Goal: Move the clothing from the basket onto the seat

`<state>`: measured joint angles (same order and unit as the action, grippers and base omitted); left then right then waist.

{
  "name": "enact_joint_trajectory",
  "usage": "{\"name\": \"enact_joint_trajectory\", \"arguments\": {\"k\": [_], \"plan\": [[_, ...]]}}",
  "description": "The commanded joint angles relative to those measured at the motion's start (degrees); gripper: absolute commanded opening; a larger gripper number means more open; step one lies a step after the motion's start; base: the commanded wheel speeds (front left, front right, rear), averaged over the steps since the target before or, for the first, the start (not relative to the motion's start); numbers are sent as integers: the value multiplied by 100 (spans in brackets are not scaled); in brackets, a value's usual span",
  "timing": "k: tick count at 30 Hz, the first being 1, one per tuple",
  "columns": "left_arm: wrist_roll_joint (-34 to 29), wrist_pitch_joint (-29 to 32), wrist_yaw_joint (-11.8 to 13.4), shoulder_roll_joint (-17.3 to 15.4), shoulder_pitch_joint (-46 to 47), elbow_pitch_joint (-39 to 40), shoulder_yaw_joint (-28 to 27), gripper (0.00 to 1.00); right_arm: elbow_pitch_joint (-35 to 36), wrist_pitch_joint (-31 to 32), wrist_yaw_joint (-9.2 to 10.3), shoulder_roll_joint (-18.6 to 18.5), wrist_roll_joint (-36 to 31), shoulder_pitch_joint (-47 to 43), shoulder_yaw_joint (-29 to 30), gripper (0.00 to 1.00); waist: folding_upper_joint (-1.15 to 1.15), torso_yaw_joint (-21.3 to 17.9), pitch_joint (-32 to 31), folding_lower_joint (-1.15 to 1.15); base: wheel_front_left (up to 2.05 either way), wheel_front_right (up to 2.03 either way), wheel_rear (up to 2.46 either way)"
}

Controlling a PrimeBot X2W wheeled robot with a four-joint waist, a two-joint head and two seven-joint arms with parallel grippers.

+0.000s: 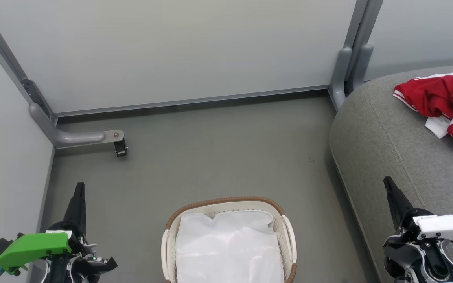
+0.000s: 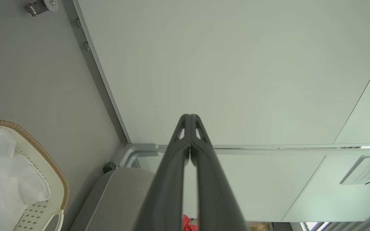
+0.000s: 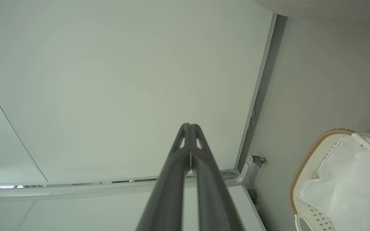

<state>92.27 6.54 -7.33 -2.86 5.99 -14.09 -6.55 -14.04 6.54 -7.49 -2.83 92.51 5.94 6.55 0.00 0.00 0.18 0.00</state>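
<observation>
The red-and-white clothing is lying in a crumpled heap on the grey seat at the right of the head view, its white stripe trim showing along the folds and its far side running off the picture's edge. The basket is sitting on the grey floor in front of the robot, just beside the seat's rounded edge and well apart from the clothing, with the white liner lying rumpled inside it. The left claw is hanging low at the left, near a pale partition panel, its two dark fingers pressing together at the tips and gripping nothing, with a green housing showing behind it. The right claw is hovering over the seat's front edge, its fingers likewise meeting at the tips with nothing between them and a white housing behind. Both claws are pointing away from the robot toward the partition. A grey metal foot with a small caster is jutting from the partition's left corner onto the floor.
</observation>
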Motion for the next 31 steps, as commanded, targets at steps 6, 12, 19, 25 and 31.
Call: {"name": "enact_joint_trajectory", "arguments": {"k": [6, 12, 19, 25, 31], "plan": [[29, 16, -36, -2, 56, 11, -8, 0, 7, 19, 0, -17, -25, 51, 12, 0, 0, 0, 0, 0, 0, 0, 0], [29, 16, -36, -2, 56, 11, -8, 0, 7, 19, 0, -17, -25, 52, 13, 0, 0, 0, 0, 0, 0, 0, 0], [29, 16, -36, -2, 56, 10, -8, 0, 7, 19, 0, -17, -26, 52, 13, 0, 0, 0, 0, 0, 0, 0, 0], [29, 16, -36, -2, 56, 10, -7, 0, 7, 20, 0, -17, -26, 52, 13, 0, 0, 0, 0, 0, 0, 0, 0], [29, 16, -36, -2, 56, 10, -7, 0, 7, 20, 0, -17, -26, 52, 13, 0, 0, 0, 0, 0, 0, 0, 0]]}}
